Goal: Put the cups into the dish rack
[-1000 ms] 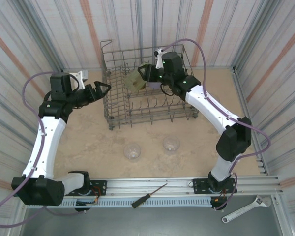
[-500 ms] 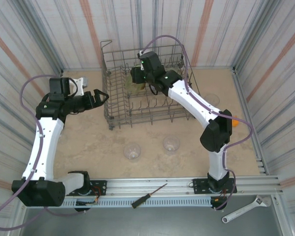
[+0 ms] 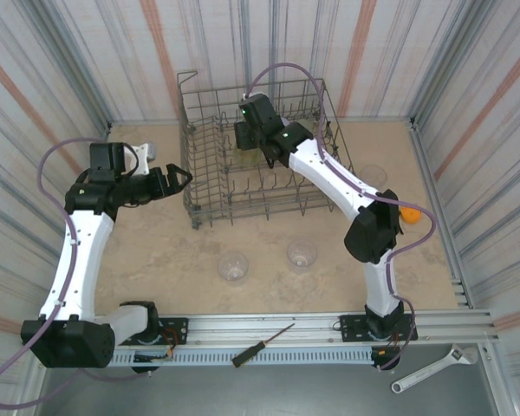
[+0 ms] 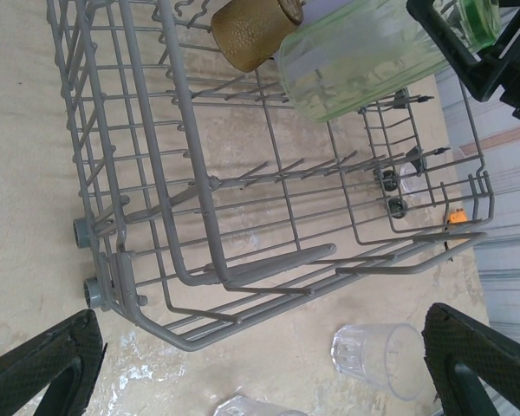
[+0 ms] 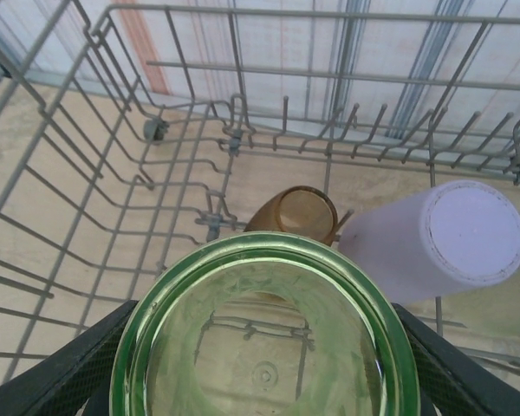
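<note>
The yellow-green cup [image 5: 264,347] is clamped between the right gripper's black fingers [image 5: 61,373], which press on its left and right sides. Its closed base faces the wrist camera in the lower middle of that view. It hangs inside the dish rack [image 3: 199,165], above the wire floor, in the upper middle of the top view. Just beyond it, an amber-brown cup [image 5: 299,217] lies tilted among the tines. To that cup's right a lilac cup [image 5: 451,238] shows its flat base. In the left wrist view the amber-brown and yellow-green cups sit close together at the top of the frame.

The right gripper [image 3: 243,139] reaches into the rack from the right of the frame. The left gripper [image 3: 180,176] hovers just outside the rack's left wall with its jaws spread wide and nothing between them.

Below the rack, at the centre of the top view, two clear cups [image 3: 233,266] [image 3: 302,254] stand on the counter [image 3: 156,251], well apart from the rack. A third clear cup [image 3: 373,176] stands to the rack's right. An orange ball [image 3: 410,214] lies by the right arm's elbow. A screwdriver [image 3: 264,343] and a wrench [image 3: 433,368] rest on the metal ledge along the bottom edge.
</note>
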Motion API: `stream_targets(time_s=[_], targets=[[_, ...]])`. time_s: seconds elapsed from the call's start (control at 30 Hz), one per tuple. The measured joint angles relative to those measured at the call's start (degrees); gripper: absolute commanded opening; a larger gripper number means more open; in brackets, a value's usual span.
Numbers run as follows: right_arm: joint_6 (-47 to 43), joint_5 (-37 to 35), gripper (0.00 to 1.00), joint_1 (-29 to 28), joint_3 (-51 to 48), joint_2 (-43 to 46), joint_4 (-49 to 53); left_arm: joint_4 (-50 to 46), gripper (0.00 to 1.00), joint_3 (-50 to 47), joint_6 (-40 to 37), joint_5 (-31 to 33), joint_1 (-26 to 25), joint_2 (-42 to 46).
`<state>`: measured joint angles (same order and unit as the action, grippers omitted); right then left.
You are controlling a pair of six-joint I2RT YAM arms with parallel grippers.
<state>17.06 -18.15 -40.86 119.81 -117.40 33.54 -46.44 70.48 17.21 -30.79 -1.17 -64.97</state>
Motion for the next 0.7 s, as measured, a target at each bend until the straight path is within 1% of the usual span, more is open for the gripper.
stream_targets(time_s=[0.33,0.7], targets=[[0.04,0.37,0.41,1.16,-0.02,-1.09,0.31,0.20,0.99,-1.03,0.17,0.02,0.00,0.00],[0.28,1.53,0.42,1.99,-0.13,-2.47,-2.10,0.39,0.99,-2.01,0.83,0.02,0.02,0.04]])
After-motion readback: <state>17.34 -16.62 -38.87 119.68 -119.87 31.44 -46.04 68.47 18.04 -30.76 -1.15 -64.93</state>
